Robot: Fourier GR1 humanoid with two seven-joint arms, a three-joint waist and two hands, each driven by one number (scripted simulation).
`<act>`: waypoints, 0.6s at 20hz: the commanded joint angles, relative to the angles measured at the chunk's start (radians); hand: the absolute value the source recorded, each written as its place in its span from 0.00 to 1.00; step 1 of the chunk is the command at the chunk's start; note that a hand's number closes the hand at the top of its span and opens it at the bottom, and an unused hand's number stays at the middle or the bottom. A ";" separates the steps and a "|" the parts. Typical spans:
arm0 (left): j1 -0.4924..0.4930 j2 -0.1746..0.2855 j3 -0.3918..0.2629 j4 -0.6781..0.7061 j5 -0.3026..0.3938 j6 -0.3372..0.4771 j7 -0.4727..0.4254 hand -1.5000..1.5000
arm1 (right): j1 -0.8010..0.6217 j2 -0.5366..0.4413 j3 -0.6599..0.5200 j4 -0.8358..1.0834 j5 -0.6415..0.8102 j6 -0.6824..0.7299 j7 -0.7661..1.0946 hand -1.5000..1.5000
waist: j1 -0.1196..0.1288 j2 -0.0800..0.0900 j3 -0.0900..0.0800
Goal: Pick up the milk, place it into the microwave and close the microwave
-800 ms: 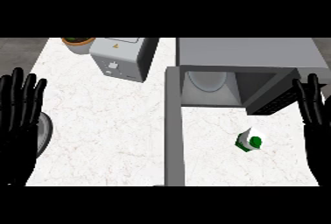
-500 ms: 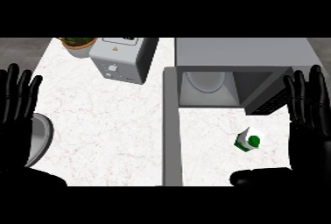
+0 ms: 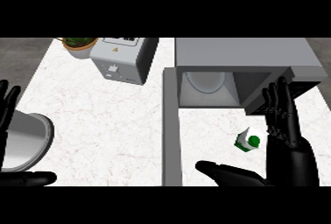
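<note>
Head view of the kitchen bench (image 3: pixel 97 122): the milk carton (image 3: pixel 249 140), white with a green mark, stands on the marble just in front of the open microwave (image 3: pixel 245 52), outside its cavity. The right robot hand (image 3: pixel 290 151) is just beside the carton on its right, fingers straight and pointing toward the oven, thumb spread wide below the carton. It holds nothing, and whether it touches the carton cannot be told. The left robot hand (image 3: pixel 8 105) rests open at the view's left edge, fingers up, beside a grey round vessel (image 3: pixel 26 140). The microwave's door (image 3: pixel 171 131) hangs wide open, seen edge-on as a grey strip left of the carton. A boxy white appliance (image 3: pixel 123 59) and a potted plant (image 3: pixel 79 45) stand well apart from the carton, at the bench's far left. By the look of it, the task is barely begun: the carton is not yet grasped, and lifting it, setting it inside and shutting the door are all left to do.
</note>
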 commanded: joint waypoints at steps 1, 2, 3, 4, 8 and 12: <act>0.091 0.004 0.039 -0.056 0.048 -0.051 0.000 0.00 | 0.103 0.003 0.071 -0.074 0.100 -0.054 0.020 0.00 | -0.002 -0.002 0.001; 0.069 0.039 0.099 -0.036 0.095 -0.077 0.010 0.00 | 0.023 0.003 0.013 -0.049 0.079 -0.036 0.056 0.00 | 0.000 0.000 0.001; 0.156 -0.020 0.037 -0.132 0.051 -0.064 0.002 0.00 | 0.090 0.003 0.043 -0.049 0.093 -0.057 0.030 0.00 | 0.001 -0.001 0.001; 0.169 0.001 0.087 -0.118 0.115 -0.092 0.002 0.00 | 0.154 0.003 0.059 -0.029 0.107 -0.076 -0.026 0.00 | 0.001 -0.002 0.001; 0.163 0.032 0.163 -0.102 0.188 -0.137 0.026 0.00 | 0.144 0.003 0.049 0.010 0.107 -0.121 0.004 0.00 | 0.000 0.000 0.001; 0.215 0.019 0.200 -0.145 0.206 -0.182 0.023 0.00 | 0.137 -0.002 -0.004 0.052 0.030 -0.105 -0.045 0.00 | 0.001 0.000 0.001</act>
